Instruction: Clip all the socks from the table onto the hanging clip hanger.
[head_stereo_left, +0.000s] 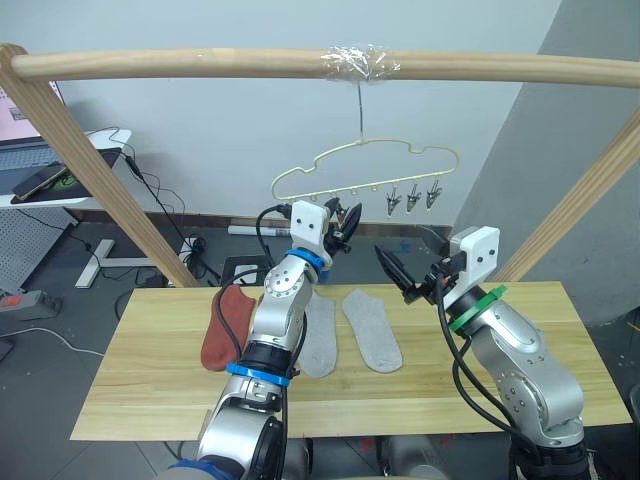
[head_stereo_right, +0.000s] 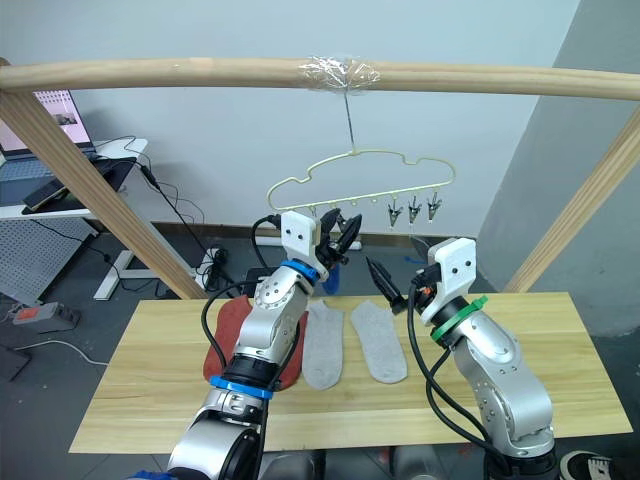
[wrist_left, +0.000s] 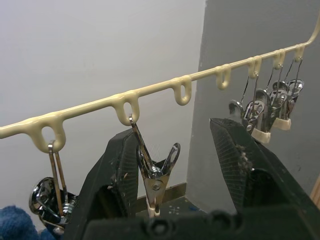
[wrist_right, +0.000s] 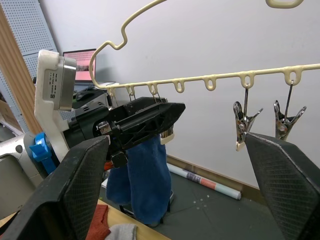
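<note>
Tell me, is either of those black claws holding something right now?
Nothing is held. The left end effector stands open around a small metal clip on the pale-gold wire clip hanger; the right end effector is open and empty.

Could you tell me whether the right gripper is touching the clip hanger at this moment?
Apart. The right wrist view shows the right gripper open, with a plain gap between its fingers and the clip hanger.

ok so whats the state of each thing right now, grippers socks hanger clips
left gripper: open, raised at the clip hanger, a clip between its fingers
right gripper: open, holding nothing
clip hanger: hanging from the wooden pole
blue sock: hanging from the hanger
grey socks: two, flat on the table
red socks: lying on the table
three right-end clips: shut, empty
</note>
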